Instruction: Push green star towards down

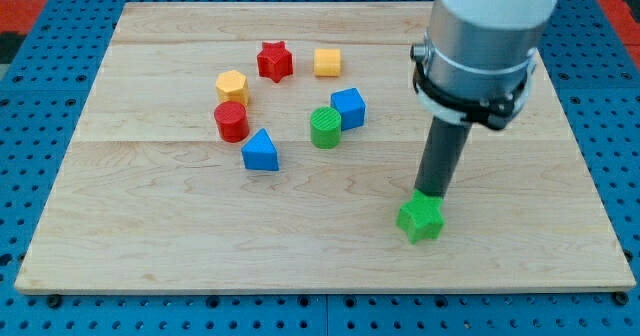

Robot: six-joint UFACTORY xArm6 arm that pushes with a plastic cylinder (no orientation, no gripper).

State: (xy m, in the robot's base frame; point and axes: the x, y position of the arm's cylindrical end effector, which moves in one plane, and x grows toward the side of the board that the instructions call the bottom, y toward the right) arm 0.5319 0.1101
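My tip, a bare rod with no jaws, touches the green star's top side near the board's bottom edge, placed to shove it down.

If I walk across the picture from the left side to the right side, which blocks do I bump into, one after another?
Red cylinder → blue triangle → red star → green cylinder → blue cube → green star, with my tip touching its top edge. The yellow hexagon and yellow cube overlap others sideways, so I skip them.

Grey cylinder, black clamp, dark rod
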